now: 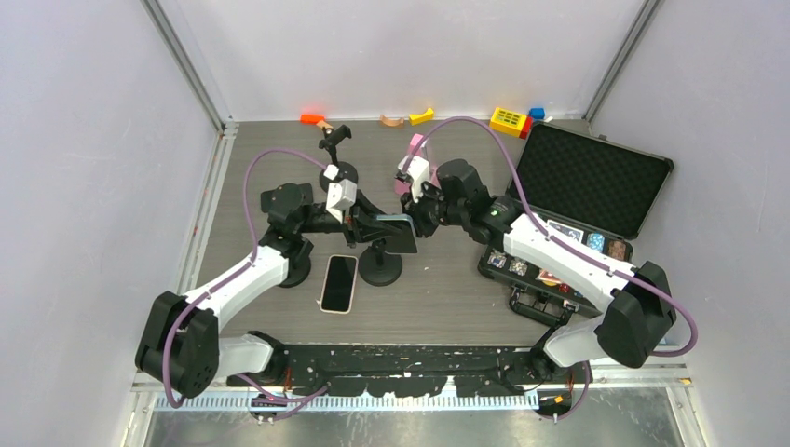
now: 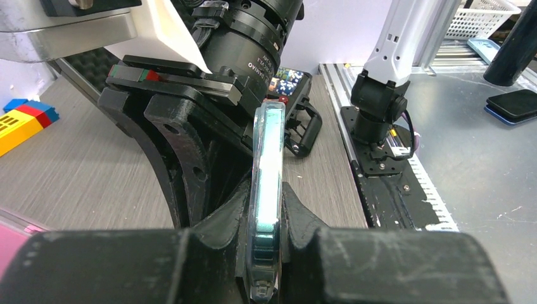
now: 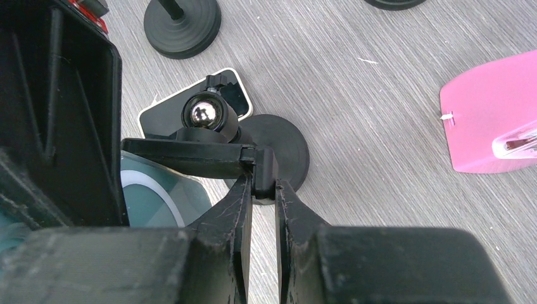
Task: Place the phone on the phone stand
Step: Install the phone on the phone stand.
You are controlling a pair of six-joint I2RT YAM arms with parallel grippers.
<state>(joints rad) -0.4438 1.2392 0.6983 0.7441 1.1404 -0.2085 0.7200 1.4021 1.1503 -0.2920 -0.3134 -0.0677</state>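
My left gripper [image 1: 366,223] is shut on a teal-cased phone [image 1: 398,234] and holds it on edge above the black phone stand [image 1: 380,266]. In the left wrist view the phone [image 2: 266,171] stands edge-on, pinched between the fingers of that gripper [image 2: 266,212]. My right gripper [image 1: 418,220] meets it from the right. In the right wrist view this gripper [image 3: 264,190] is shut on the end tab of the stand's clamp [image 3: 190,155], under the stand's ball joint [image 3: 204,113]. The phone's teal back [image 3: 161,199] lies just left of the clamp.
A second phone [image 1: 338,283] lies flat on the table to the left of the stand. Another stand [image 1: 336,169] is behind, and a round black base [image 1: 296,272] is by the left arm. An open black case [image 1: 589,182] is at right, a pink item [image 1: 415,145] and coloured blocks [image 1: 510,121] at back.
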